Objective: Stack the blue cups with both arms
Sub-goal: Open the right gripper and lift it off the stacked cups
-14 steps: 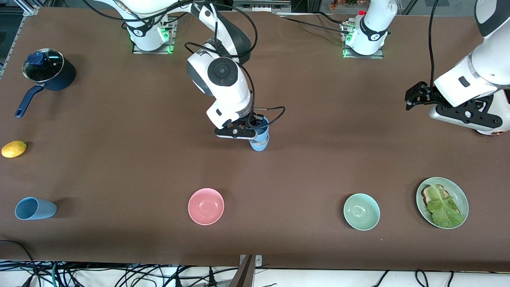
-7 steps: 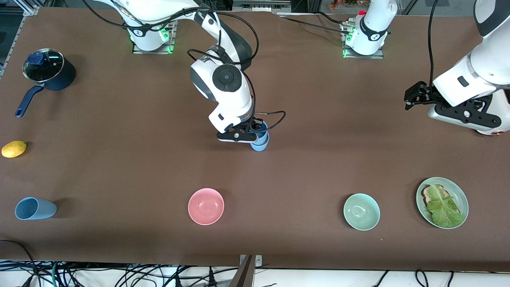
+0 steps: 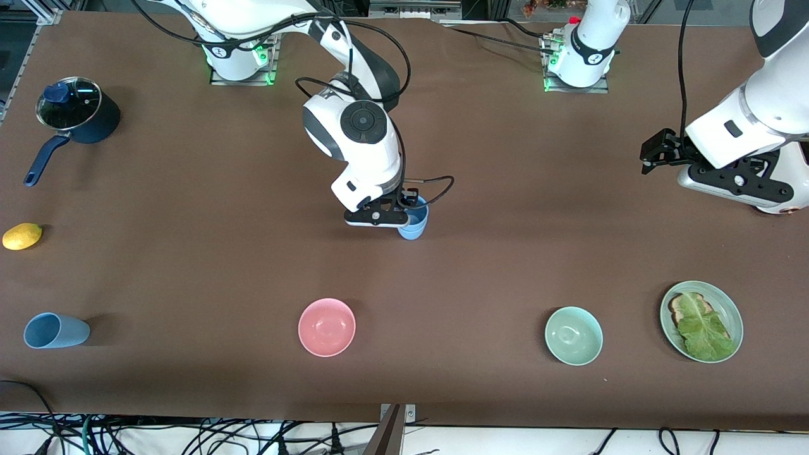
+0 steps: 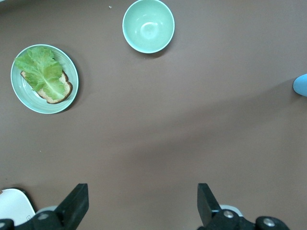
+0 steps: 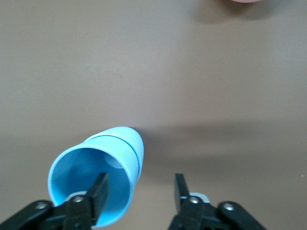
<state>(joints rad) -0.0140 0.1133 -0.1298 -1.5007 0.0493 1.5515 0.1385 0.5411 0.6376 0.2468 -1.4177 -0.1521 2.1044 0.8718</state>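
Two nested blue cups, upright

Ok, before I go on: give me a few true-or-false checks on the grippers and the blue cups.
1. The right gripper is open, one finger inside the light blue cups at mid-table and one outside. True.
2. The left gripper holds a cup. False: it is open and empty, waiting over bare table toward the left arm's end.
3. The slate blue cup stands upright against the pink bowl. False: it lies on its side, well apart from the bowl, toward the right arm's end.
4. The light blue cups are nested, one in the other. True.
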